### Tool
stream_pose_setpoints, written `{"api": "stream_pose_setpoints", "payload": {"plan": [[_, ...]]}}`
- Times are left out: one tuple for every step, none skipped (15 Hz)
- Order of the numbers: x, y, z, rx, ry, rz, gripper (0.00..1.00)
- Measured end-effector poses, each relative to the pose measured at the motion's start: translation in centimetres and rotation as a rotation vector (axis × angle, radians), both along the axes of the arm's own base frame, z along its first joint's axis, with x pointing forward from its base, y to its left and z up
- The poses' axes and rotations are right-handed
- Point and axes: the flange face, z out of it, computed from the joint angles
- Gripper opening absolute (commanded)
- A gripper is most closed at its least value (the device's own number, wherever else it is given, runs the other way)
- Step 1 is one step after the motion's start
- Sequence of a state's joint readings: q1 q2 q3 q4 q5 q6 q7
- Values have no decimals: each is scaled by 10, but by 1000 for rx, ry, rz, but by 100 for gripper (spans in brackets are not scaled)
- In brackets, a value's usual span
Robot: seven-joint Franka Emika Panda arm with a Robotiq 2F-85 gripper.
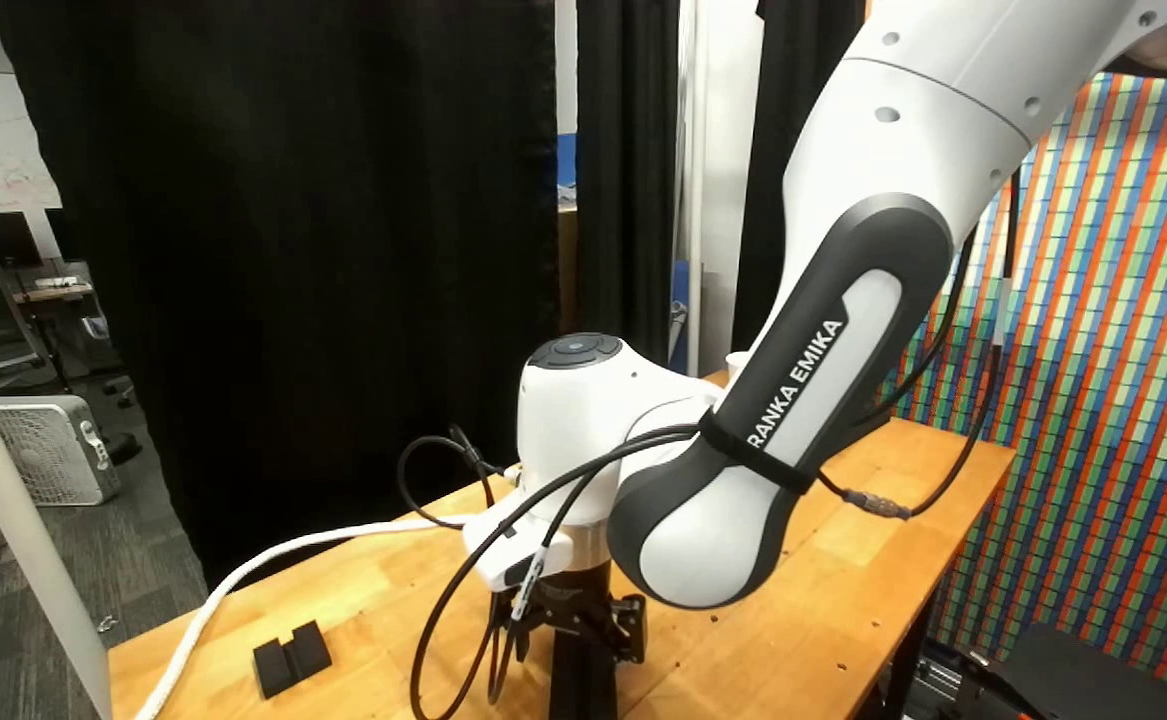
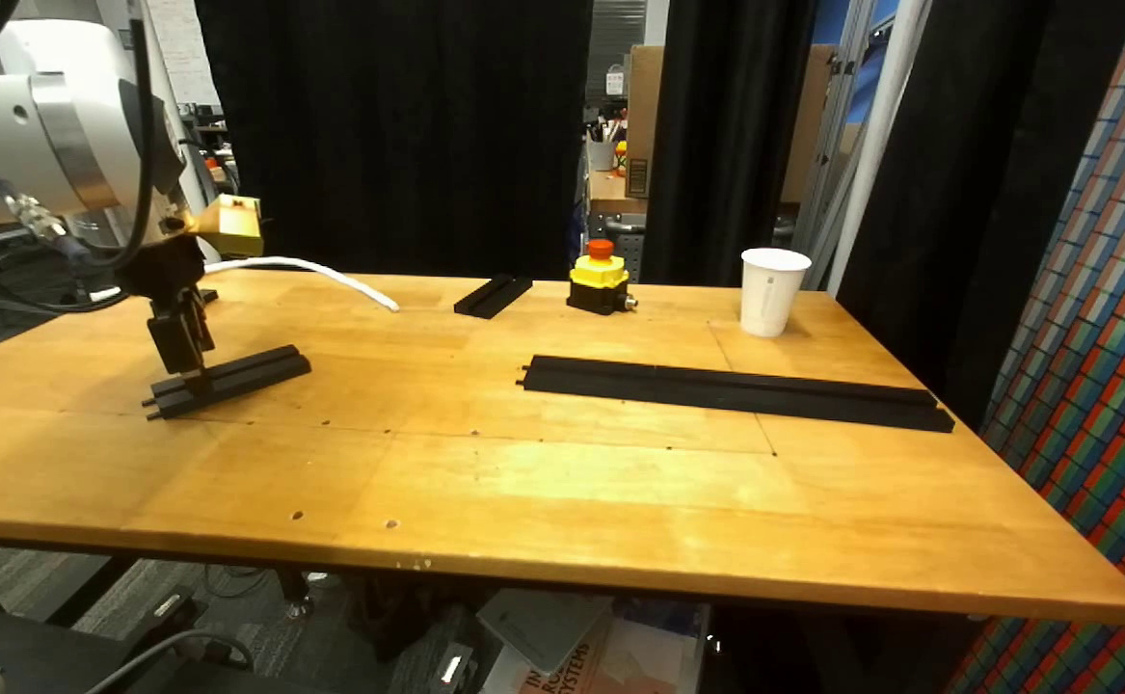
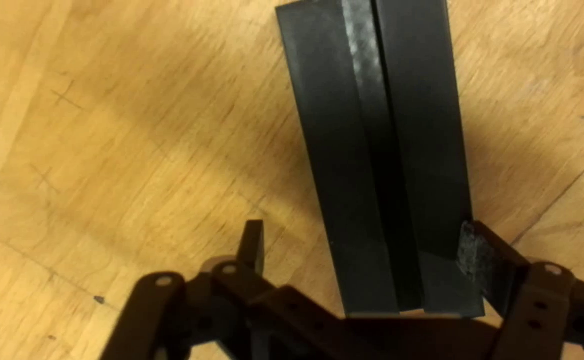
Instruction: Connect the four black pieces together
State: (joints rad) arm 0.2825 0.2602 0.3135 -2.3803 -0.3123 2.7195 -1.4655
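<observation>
Near the black strip (image 2: 736, 393), white cup (image 2: 771, 297)

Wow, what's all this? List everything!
Table: one, tan, centre
Cup: one, white, tabletop
Button box: one, yellow, tabletop
Cable: one, white, tabletop
Long strip: one, black, near cup
Stubby piece: one, black, near cable
Grooved piece: one, black, near button box
Bar: one, black, tabletop
Curtains: three, black, behind table
Chequered panel: one, multicoloured, beyond table
Fan: one, white, floor
Clutter: uncounted, mixed, around table
Robot arm: one, white, overhead
Hand: one, black, open, at bar
</observation>
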Motion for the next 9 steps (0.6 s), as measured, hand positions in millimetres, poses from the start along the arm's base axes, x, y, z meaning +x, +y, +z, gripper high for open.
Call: {"api": "stream_pose_setpoints", "payload": {"plan": [[1,0,1,-5,1,-1,100],[2,-1,3,-10,3,-3,100],[3,-1,4,-14,4,-5,100],[4,-1,5,-17,5,-7,100],[6,-2,6,-20,6,-10,100],[6,-3,6,-21,7,-12,100],[7,-4,5,-23,8,-13,100],[7,-5,5,-24,10,-14,100],[7,-5,4,-26,11,-15,100]]}}
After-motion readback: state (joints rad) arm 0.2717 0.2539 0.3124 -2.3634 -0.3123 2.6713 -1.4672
